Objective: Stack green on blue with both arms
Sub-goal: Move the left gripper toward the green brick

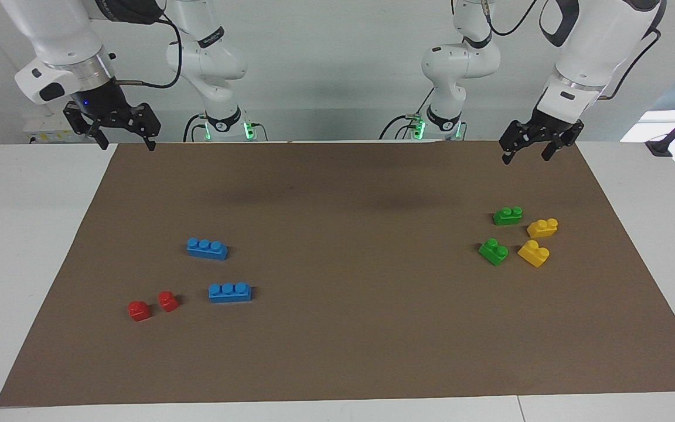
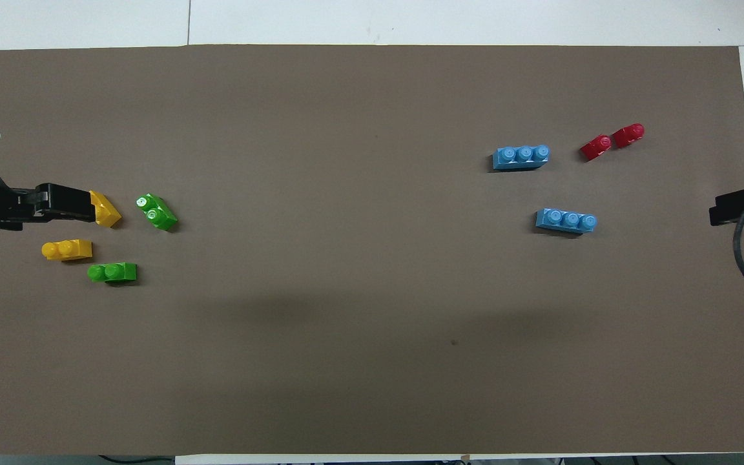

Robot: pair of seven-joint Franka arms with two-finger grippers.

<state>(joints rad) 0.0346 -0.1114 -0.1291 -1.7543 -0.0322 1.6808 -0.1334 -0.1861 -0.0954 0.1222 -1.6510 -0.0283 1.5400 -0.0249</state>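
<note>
two green bricks on the brown mat toward the left arm's end of the worktop, beside two yellow bricks; two blue bricks toward the right arm's end, near two red bricks. left end effector raised over the mat's left end, midway between front and back, fingers wide, holding nothing; green lying below, long axis roughly across the worktop for the closer one, slanted for the other. right end effector likewise wide and empty, over the middle of the mat's right side. judged: left for green, right for blue.
</note>
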